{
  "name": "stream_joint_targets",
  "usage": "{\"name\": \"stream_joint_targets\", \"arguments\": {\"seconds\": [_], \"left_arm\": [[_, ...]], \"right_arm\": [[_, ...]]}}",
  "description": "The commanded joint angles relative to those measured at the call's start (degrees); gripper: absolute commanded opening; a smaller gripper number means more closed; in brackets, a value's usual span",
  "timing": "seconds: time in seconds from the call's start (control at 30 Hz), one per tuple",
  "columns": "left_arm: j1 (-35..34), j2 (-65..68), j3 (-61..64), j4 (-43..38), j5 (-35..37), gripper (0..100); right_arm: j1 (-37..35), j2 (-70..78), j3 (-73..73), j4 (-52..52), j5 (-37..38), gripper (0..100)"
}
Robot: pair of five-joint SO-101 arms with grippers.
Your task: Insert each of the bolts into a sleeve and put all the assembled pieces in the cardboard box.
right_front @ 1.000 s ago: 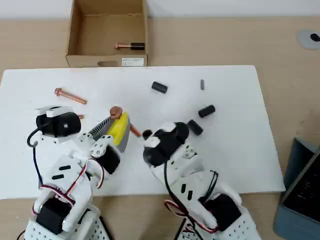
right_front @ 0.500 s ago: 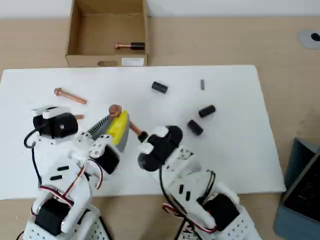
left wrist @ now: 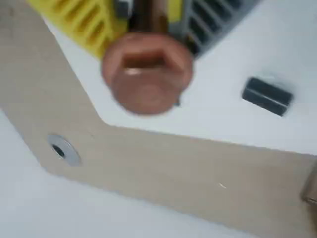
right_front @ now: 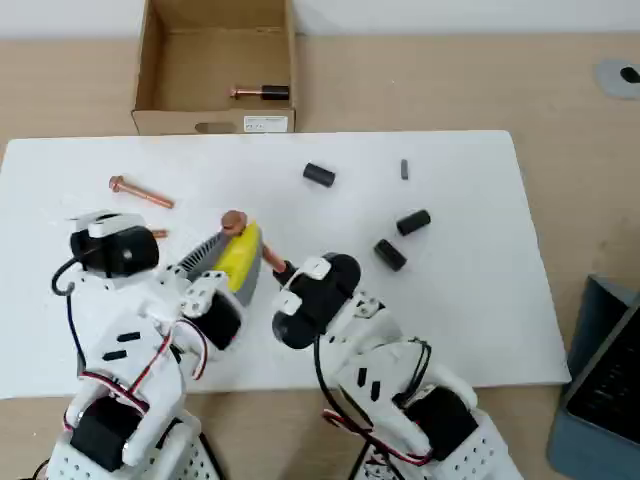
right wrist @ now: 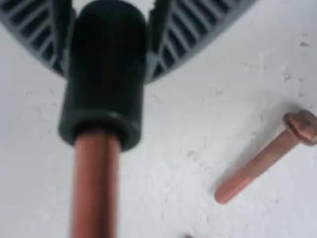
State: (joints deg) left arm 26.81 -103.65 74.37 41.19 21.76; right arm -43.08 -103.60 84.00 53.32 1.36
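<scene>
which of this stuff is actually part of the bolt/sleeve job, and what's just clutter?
Job:
- held bolt in left gripper
- held sleeve in right gripper, bolt shaft entering it
- loose bolt
- loose sleeves
- cardboard box holding one assembled piece

Clutter:
- small grey pin
- grey disc
- dark grey object at the table's edge
</scene>
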Motion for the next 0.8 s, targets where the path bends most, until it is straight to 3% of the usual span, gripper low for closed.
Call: {"name": "stream_joint_targets", "arguments": {"seconds": [0.0,0.5,0.77], "left_arm": [[4.4,-0.7,-1.8,2.2,0.5,0],[10.5,-0.7,-0.5,14.1,0.4,0],[10.6,-0.7,0.3,14.0,0.3,1]], "right_arm": [[-1.1,-6.8,-1.4,-1.8,0.4,0.9],[-1.2,-6.8,-3.0,-4.4,2.8,0.9],[-1.5,-6.8,-3.8,-5.2,4.7,0.9]]}}
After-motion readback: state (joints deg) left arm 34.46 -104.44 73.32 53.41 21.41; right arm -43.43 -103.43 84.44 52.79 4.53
